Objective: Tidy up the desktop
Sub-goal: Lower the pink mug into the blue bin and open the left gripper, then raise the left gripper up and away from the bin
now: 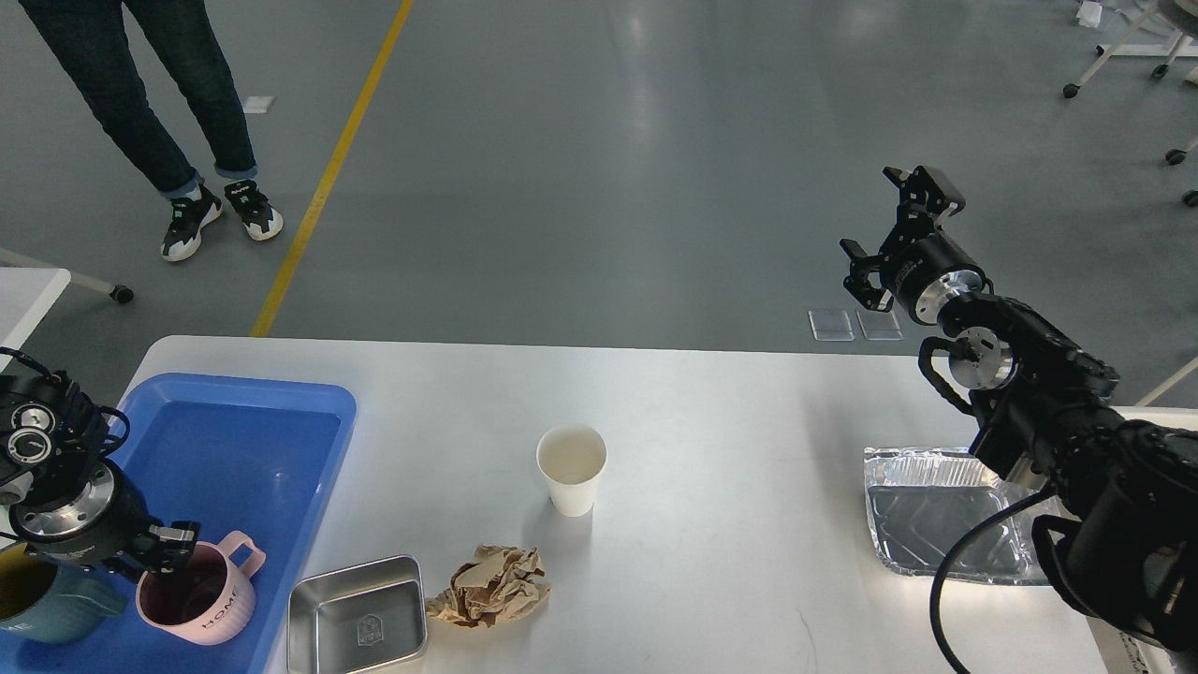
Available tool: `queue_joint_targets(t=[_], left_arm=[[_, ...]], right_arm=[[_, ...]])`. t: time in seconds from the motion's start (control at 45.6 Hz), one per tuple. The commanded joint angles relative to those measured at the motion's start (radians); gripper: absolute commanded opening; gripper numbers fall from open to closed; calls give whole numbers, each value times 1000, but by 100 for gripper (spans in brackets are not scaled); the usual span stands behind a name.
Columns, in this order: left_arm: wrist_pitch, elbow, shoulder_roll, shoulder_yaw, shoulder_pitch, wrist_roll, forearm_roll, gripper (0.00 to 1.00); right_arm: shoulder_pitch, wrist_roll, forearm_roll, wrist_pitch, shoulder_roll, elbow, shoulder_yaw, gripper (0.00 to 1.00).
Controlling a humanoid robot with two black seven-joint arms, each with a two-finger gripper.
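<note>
The white desktop (730, 421) fills the lower part of the head view. On its left stands a blue tray (243, 440). My left gripper (168, 549) is partly open at the rim of a pink mug (201, 604), which stands upright at the tray's near end. A teal mug (37, 599) sits in the tray beside it. A white paper cup (571, 468) stands upright mid-table. Crumpled brown paper (491, 585) and a steel tin (356, 622) lie near the front. My right gripper (889, 225) is open and empty, raised beyond the far right edge.
A crinkled foil tray (936, 515) lies at the right, partly under my right arm. A person's legs (140, 103) stand on the grey floor beyond the table's far left, next to a yellow floor line (328, 178).
</note>
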Motion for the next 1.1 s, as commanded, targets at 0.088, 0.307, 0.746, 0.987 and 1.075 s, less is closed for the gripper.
queue_joint_targets(t=[0.088,0.307,0.746,0.987,1.075], left_arm=[[0,4,-3,-20,-4,-5,-24,70],[0,37,3,-161,-27,2,-113,97],[13,224,-231,-584,-21,-21,-276,97],[363,233,-345,-715,62,-254,-265,97],[476,231,-346,-700,63,-411,-239,97]], right_arm=[[-1,0,-2,0,-4,-1,0,100],[5,0,-2,-5,-1,1,0,100],[3,0,-2,-6,4,1,0,100],[3,0,-5,-8,4,-1,-2,100],[3,0,-15,-8,4,-1,0,100]])
